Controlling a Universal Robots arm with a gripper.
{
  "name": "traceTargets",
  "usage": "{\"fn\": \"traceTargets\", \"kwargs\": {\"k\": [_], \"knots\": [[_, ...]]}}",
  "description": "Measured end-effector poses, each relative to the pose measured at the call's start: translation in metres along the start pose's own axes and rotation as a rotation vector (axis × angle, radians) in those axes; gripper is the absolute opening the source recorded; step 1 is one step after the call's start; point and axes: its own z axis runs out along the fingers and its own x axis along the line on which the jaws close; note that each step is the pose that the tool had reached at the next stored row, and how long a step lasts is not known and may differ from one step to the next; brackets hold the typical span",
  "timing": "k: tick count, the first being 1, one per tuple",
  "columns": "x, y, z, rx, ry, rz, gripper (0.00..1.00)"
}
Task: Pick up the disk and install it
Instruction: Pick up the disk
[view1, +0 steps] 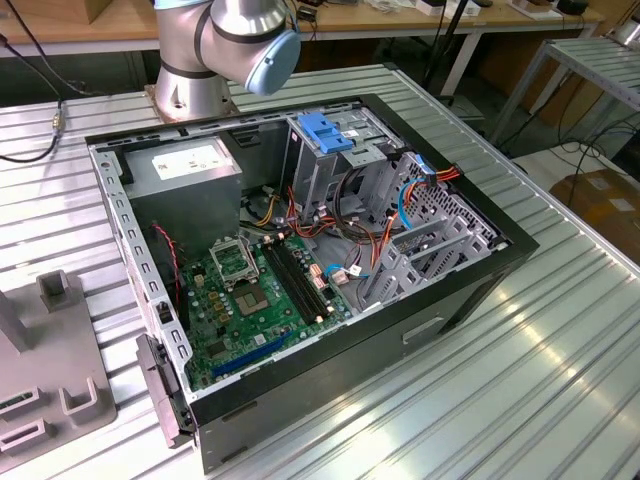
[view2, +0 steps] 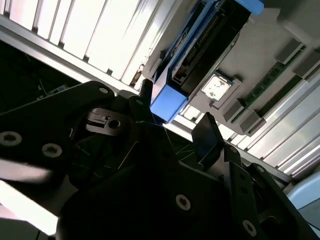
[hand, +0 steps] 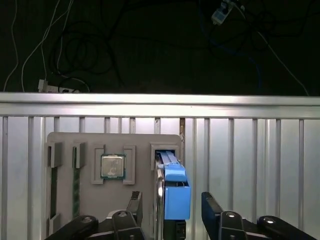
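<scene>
Disk (hand: 175, 182) stands edgewise in holder (hand: 140, 145) (blue end pointing at gripper (hand: 170, 196)), between parted fingers (hand: 211, 210).

You can see the disk (hand: 176, 196) (view2: 169, 101) in both wrist views. It is flat and thin, and you look at it from its edge, so it seems narrow. A bright blue frame runs along that edge and ends in a chunky blue cap. A strip of shiny metal shows next to the blue. The disk stands up on its edge in a slot of the grey holder (hand: 140, 145), which lies on the ribbed worktop (hand: 250, 150).
</scene>
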Motion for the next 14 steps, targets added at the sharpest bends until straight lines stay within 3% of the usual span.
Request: {"fn": "traceTargets", "kwargs": {"k": [1,4,5,6,7,14], "knots": [[-0.0001,0.0,0.0017,0.0001,-0.0001,0.004,0.68],[0.0,-0.0001,0.0075,0.0005,-0.0005,0.023,0.68],[0.0002,0.001,0.0177,0.0006,-0.0084,0.049,0.68],[0.0003,0.0014,0.026,-0.0002,-0.0178,0.027,0.6],[0.0007,0.0013,0.0324,0.0001,-0.0187,0.027,0.53],[0.0008,0.0012,0.0356,0.0,-0.0191,0.027,0.53]]}}
